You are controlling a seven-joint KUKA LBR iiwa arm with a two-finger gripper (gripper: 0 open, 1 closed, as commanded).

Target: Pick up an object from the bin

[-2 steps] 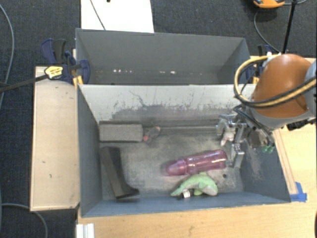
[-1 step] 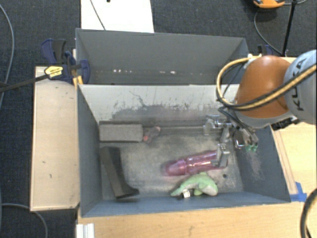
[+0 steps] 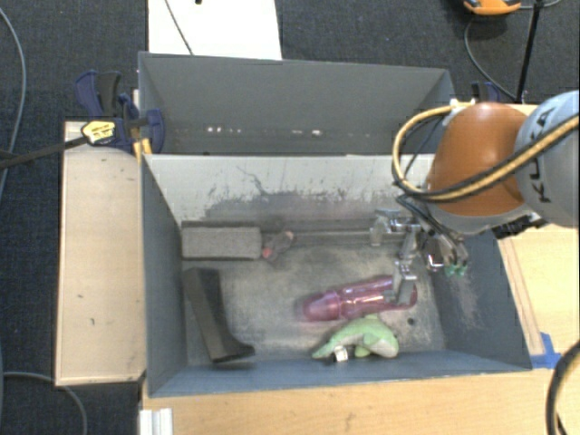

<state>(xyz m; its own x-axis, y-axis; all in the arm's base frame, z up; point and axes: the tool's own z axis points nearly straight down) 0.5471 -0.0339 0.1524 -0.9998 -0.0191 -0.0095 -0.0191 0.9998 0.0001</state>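
Gripper [image 3: 405, 288] lower-right, at pink tube [image 3: 349, 302] right end; prob light, stiff, slick, so grab mid-body. Jaws: can't tell.

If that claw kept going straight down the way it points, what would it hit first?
Probably the right end of the pink tube, which lies near the bin's front: the gripper hangs right at that end. Depth is unclear, so it might slip past onto the bin floor instead.
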